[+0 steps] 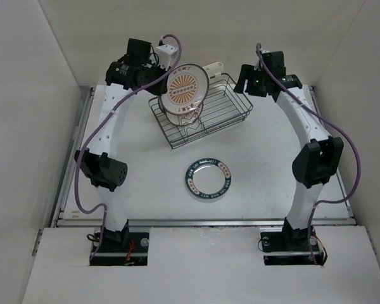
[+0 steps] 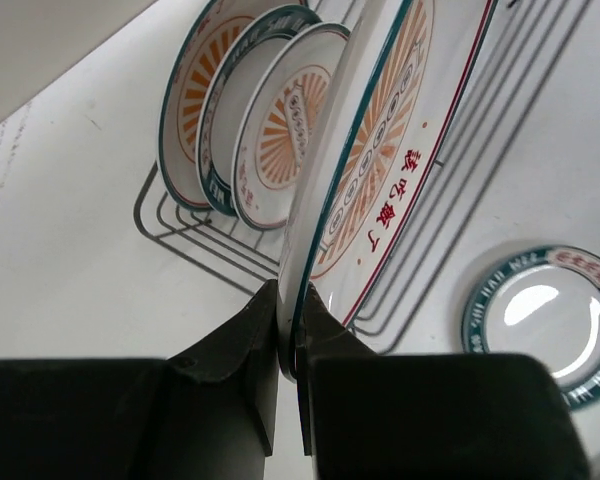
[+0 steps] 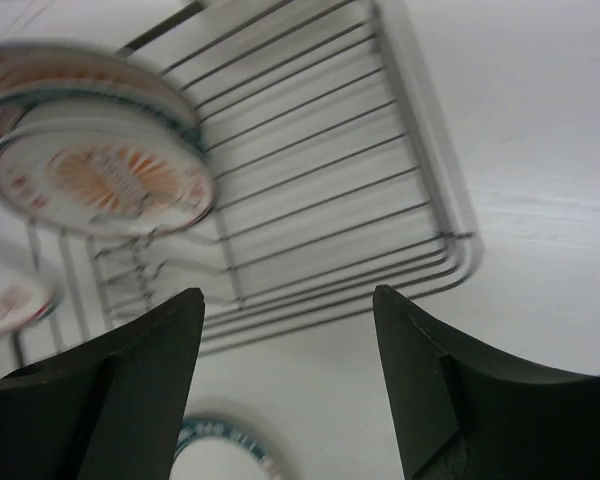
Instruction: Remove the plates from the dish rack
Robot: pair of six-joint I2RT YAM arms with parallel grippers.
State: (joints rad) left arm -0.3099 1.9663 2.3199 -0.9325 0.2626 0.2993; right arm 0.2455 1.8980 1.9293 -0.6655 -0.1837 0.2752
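My left gripper (image 1: 164, 77) (image 2: 292, 330) is shut on the rim of a white plate with an orange sunburst centre (image 1: 187, 88) (image 2: 380, 150) and holds it on edge, raised over the left end of the dish rack (image 1: 221, 111) (image 2: 200, 240). Three more plates (image 2: 235, 120) stand upright in the rack's slots; the right wrist view shows them blurred (image 3: 110, 180). A teal-rimmed plate (image 1: 208, 179) (image 2: 540, 320) (image 3: 220, 455) lies flat on the table in front of the rack. My right gripper (image 1: 244, 79) (image 3: 290, 310) is open and empty above the rack's right end (image 3: 320, 150).
A small white plastic holder (image 1: 213, 68) sits on the rack's far side. White walls close in the table (image 1: 272, 164) at the back and both sides. The right half of the rack holds no plates.
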